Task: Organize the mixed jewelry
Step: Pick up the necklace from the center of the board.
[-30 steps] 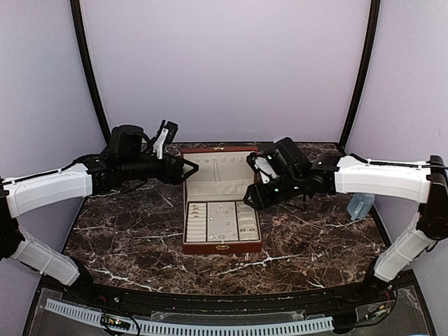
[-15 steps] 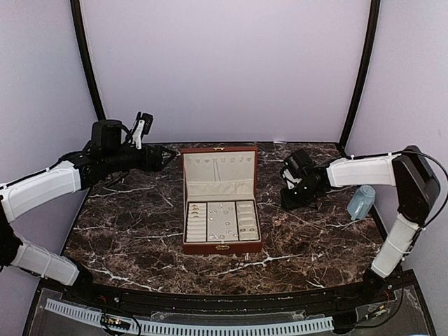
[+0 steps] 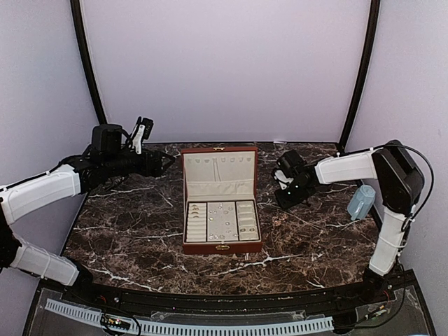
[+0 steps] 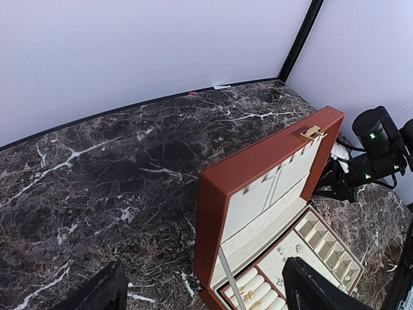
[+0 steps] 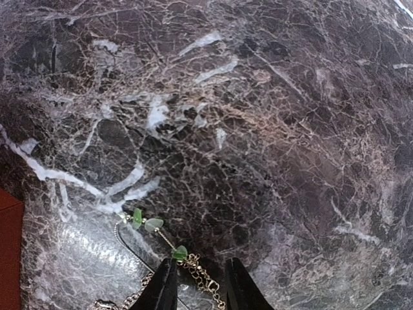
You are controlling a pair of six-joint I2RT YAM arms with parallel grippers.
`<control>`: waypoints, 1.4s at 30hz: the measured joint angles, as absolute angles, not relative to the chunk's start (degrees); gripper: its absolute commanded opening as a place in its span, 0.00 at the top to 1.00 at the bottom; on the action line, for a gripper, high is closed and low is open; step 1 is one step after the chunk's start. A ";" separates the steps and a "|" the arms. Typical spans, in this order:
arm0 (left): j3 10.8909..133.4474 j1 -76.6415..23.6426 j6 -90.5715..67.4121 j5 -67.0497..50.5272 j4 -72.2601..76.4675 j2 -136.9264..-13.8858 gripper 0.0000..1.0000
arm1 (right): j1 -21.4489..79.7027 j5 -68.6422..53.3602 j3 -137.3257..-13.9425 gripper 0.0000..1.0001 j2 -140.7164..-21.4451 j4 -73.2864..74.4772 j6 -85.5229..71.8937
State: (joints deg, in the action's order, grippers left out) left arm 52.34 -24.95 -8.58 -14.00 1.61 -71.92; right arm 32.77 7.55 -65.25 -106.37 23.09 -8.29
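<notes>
step: pick-up of chain with green beads (image 5: 153,225) off marble table (image 5: 290,129), just right of open box (image 3: 221,246)
right gripper (image 5: 199,270): fingers (image 5: 162,287) near together; narrow gap with chain links in it; clamped or not, cannot tell
left gripper (image 4: 203,278): fingers wide apart; nothing between; hovering left of the lid
doing it well: pinch low on the links, not the beads; lift straight; thin chain likely to slip or snag on the shiny patch beneath, maybe film
other jewelry: small pieces (image 3: 222,212) in box's middle compartment
right wrist only: chain and beads in detail; too small from top
top only: both arms; whole box
left wrist and top: gold clasp (image 4: 313,134)
</notes>
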 measured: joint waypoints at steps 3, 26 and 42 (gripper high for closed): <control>52.34 -24.95 -8.56 -14.00 1.61 -71.92 0.14 | 32.75 7.46 -65.25 0.79 -107.33 22.50 -7.62; 50.48 -24.93 -8.71 -15.77 4.75 -71.92 0.20 | 32.71 12.21 -58.98 1.00 -104.40 12.05 -13.61; 48.80 -39.59 -9.10 -14.06 15.81 -72.97 0.23 | 32.56 10.98 -47.75 1.00 -80.66 -0.05 -18.06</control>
State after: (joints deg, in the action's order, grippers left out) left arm 48.80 -39.59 -9.10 -14.06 15.81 -72.97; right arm 32.56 10.98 -47.75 -80.66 -0.05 -18.06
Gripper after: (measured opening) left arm 0.773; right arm 0.008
